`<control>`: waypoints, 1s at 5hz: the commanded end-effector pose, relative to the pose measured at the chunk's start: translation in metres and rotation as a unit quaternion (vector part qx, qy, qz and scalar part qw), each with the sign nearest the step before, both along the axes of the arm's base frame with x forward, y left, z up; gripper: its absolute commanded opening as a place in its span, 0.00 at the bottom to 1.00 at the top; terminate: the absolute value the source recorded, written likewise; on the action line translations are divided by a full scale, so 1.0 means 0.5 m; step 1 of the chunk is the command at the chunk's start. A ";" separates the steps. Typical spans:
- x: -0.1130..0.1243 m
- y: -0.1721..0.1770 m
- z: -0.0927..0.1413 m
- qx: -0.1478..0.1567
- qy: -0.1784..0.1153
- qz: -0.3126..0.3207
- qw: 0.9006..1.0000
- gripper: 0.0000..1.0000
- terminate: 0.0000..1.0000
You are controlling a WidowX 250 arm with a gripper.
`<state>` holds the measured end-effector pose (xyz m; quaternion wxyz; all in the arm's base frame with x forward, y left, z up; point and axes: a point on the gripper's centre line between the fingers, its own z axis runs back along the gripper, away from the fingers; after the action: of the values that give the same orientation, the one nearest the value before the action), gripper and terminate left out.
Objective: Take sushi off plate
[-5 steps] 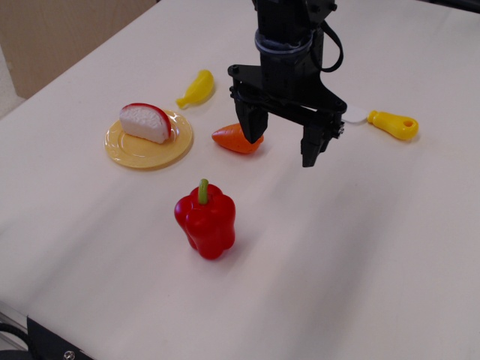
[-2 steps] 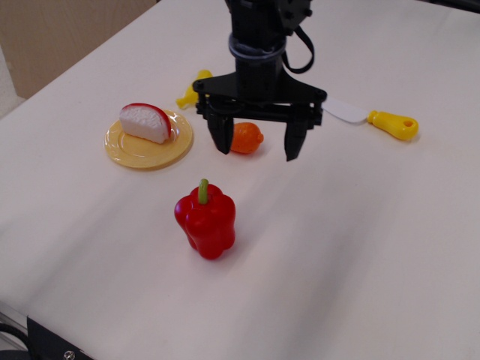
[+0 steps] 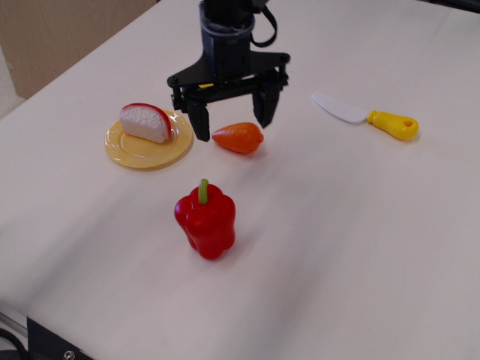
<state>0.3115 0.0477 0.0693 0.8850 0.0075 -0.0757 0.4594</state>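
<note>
The sushi (image 3: 145, 121), a white grainy wedge with a red strip on its curved top, lies on the yellow plate (image 3: 142, 151) at the left of the table. My gripper (image 3: 233, 118) is open and empty, its two black fingers spread wide. It hangs over the table just right of the plate, above the orange-red carrot-like toy (image 3: 238, 137). Its left finger (image 3: 199, 122) is near the plate's right rim. It does not touch the sushi.
A red bell pepper (image 3: 205, 219) stands in front of the plate. A toy knife (image 3: 367, 115) with a white blade and yellow handle lies at the right. The yellow banana toy is hidden behind the gripper. The table's left edge borders a wooden floor.
My gripper has moved left and away from the camera, from right of the carrot-like toy to above it, near the plate. It stayed open. The banana is now hidden.
</note>
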 end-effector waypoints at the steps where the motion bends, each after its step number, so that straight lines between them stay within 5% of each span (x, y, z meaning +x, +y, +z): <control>1: 0.005 0.108 0.035 0.008 -0.058 0.228 0.972 1.00 0.00; 3: -0.010 0.163 0.001 0.007 -0.051 0.282 0.958 1.00 0.00; 5: -0.008 0.193 -0.040 0.011 -0.038 0.294 0.955 1.00 0.00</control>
<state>0.3097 0.1419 0.0323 0.7123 0.0314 -0.0789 0.6967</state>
